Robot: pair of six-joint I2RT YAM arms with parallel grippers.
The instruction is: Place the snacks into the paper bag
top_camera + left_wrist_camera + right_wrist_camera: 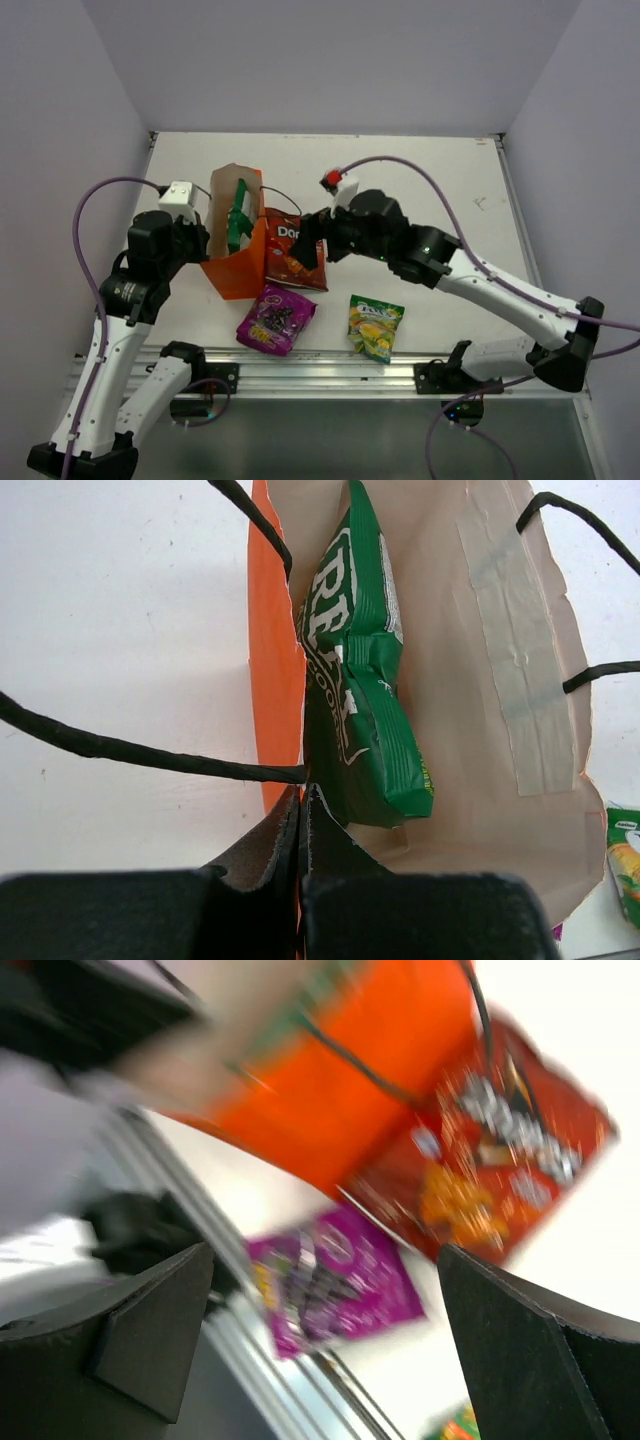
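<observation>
Clamped black fingers of the left gripper (303,810) pinch the near wall of the orange paper bag (470,780), upright at the table's left with the green-and-white chip bag (360,680) already inside. The right gripper (325,1260) hangs spread wide and empty over the red Doritos bag (490,1180), lying just beside the bag. The likely best move is to pinch its crinkly top edge and lift it clear of the rim. The purple packet (275,320) and yellow-green packet (375,327) wait near the front edge

Orange paper bag (232,272), purple packet (275,320)
</observation>
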